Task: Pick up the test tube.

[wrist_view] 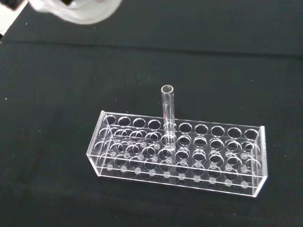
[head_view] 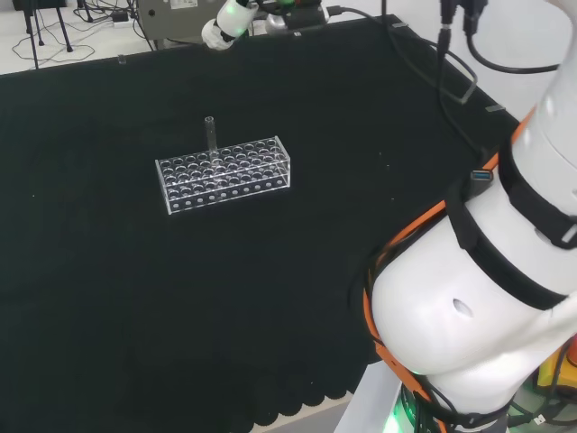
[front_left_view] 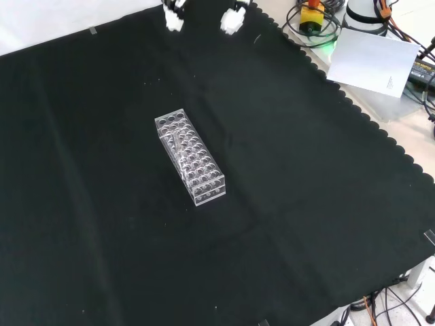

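Right now your hand (wrist_view: 75,10) is sitting well apart from the rack (wrist_view: 180,151), showing as a blurred white shape close to the wrist camera. You can tell from the front view that its fingers are apart. White fingertips (front_left_view: 175,19) are poking in at the top edge of the front view, above the cloth (front_left_view: 306,204), with nothing between them.

Ahead of the hand, the tube (wrist_view: 168,111) is standing upright in the rack, its open mouth facing up and most of its length rising clear of the top plate. It is sitting in a hole of the row farthest from the hand, a little off the middle of the rack's length. The other holes you are seeing look unfilled.

From the head view, the tube (head_view: 210,133) is sticking up from the far edge of the rack (head_view: 224,173), and the arm (head_view: 487,298) is looming at the right, far from both. Nothing is touching the tube or the rack.
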`<state>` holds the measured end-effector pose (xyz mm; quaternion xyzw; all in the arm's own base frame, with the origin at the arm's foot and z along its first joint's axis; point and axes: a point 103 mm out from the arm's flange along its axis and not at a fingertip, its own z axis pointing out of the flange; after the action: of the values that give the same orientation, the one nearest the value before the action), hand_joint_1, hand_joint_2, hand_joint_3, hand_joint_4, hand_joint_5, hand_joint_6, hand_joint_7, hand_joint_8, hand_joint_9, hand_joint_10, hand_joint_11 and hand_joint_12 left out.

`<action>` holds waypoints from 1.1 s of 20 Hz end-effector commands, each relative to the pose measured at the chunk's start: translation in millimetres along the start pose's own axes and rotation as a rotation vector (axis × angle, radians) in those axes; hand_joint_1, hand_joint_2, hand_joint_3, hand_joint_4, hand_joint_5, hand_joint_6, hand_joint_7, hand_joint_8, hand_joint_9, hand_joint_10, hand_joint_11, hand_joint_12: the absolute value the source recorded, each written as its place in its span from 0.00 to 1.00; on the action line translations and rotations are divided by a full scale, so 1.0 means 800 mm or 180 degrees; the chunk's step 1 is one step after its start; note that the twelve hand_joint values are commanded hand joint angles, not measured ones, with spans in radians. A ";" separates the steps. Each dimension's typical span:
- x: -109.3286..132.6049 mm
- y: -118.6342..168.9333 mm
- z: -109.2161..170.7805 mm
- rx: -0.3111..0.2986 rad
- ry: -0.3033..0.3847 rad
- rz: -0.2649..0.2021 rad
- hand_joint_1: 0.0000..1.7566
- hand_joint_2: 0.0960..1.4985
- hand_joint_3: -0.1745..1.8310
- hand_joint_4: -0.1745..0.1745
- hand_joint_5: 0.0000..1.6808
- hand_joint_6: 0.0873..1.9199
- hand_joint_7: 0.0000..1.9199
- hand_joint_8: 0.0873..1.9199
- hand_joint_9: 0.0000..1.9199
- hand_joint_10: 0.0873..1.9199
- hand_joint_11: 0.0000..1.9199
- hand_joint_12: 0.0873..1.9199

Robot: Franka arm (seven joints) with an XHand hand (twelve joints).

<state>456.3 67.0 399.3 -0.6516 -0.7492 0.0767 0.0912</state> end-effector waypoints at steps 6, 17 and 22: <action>0.012 0.069 0.033 0.0289 -0.0068 -0.0114 0.48 0.44 0.39 0.02 0.21 0.19 0.22 0.49 0.21 0.47 0.07 0.79; 0.011 0.121 0.077 0.0553 -0.0140 -0.0104 0.50 0.44 0.40 0.00 0.20 0.31 0.25 0.49 0.24 0.47 0.08 0.78; 0.009 0.139 0.093 0.0662 -0.0217 -0.0090 0.51 0.44 0.40 0.00 0.20 0.32 0.25 0.50 0.24 0.47 0.09 0.78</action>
<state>532.0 87.4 318.2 -0.6292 -0.7513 0.1488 0.1321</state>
